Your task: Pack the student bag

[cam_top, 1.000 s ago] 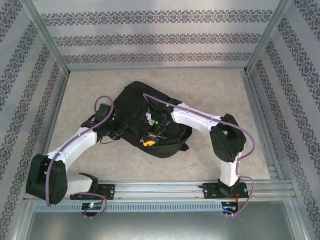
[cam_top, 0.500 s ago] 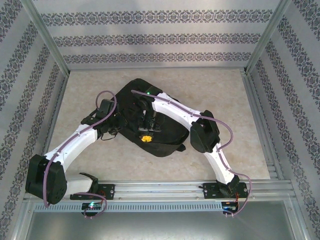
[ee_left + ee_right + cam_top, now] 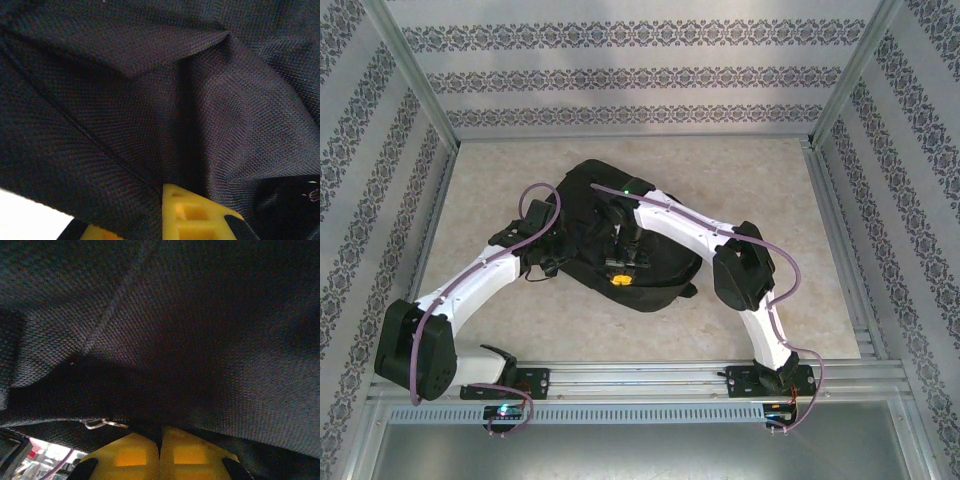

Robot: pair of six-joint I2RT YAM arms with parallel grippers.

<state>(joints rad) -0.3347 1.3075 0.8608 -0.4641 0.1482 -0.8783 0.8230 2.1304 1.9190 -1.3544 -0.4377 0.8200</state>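
Lying flat near the middle of the beige, mottled stone-look table (image 3: 760, 180) is the large black soft-fabric student bag (image 3: 665, 285), rounded corners, one end toward the far wall and the other toward the arm bases. Patterned wallpaper panels (image 3: 640, 75) close in three sides of the table.

White-and-black left arm (image 3: 470, 285) reaches in from the near left, its wrist at the bag's left edge. White-and-black right arm (image 3: 690, 232) arcs in from the near right and lies across the top of the bag, wrist over its middle.

Left tool (image 3: 150, 222): yellow fingers (image 3: 200, 217) low in the wrist view, with a fold of the bag's woven black cloth drawn down between them. Reads as pinching the bag fabric at that left edge.

Right tool (image 3: 160, 447): the two yellow fingers are pressed flat together, only a thin dark seam between them, tips up against the bag's fabric. From above, its yellow tips (image 3: 618, 279) sit on the near half of the bag. Cannot tell whether any cloth is caught in them.

Small silver metal zip pull (image 3: 106, 424) hangs from a seam of the bag just left of the right tool's fingers, apart from them.
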